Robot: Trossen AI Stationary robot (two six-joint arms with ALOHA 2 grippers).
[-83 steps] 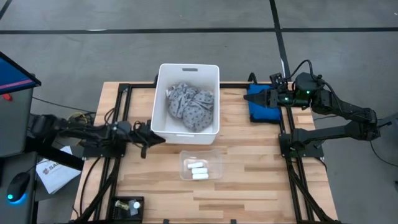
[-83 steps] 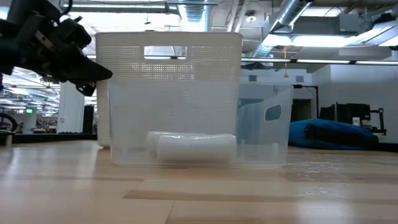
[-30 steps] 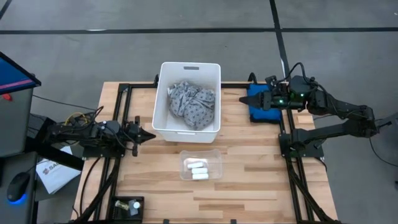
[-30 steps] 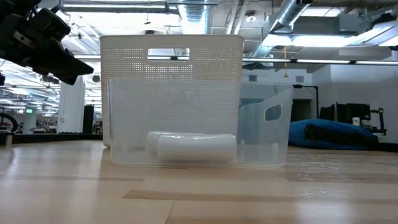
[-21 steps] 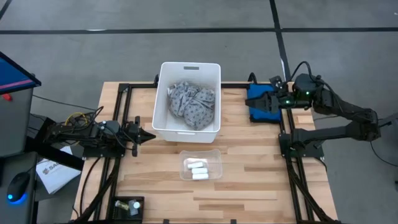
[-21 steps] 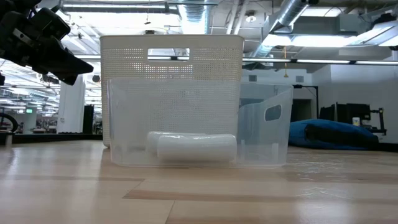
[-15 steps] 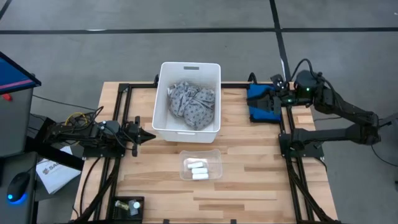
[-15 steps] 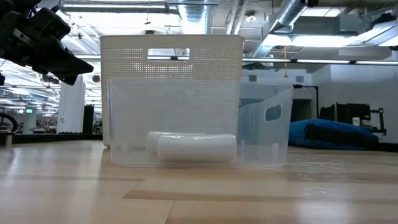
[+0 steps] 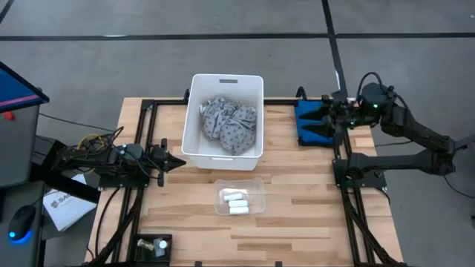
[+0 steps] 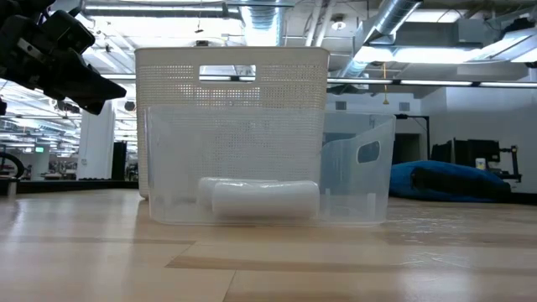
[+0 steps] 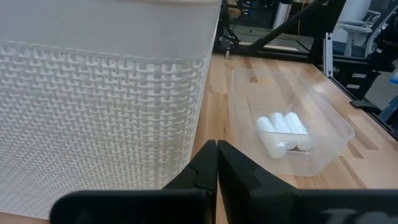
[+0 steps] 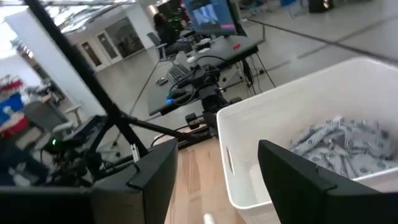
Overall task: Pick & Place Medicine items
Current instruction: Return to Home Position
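Note:
Three white finger-sized medicine cylinders lie side by side in a shallow clear tray near the table's middle; the left wrist view also shows these cylinders. My left gripper is shut. It hovers level just off the left side of the white bin, and in the low view a gap shows between the gripper and the bin. My right gripper is open above the blue pouch at the table's right edge. Its fingers stand wide apart in its wrist view.
The white bin holds a crumpled grey patterned cloth and stands just beyond the clear tray. A small black box with small items sits at the near left corner. Bare wood lies on the near side and to the right of the tray.
My right gripper has drawn back toward the table's right edge, away from the white bin, staying over the blue pouch. The bin has shifted slightly to the right and back; the tray and the cylinders have kept their places.

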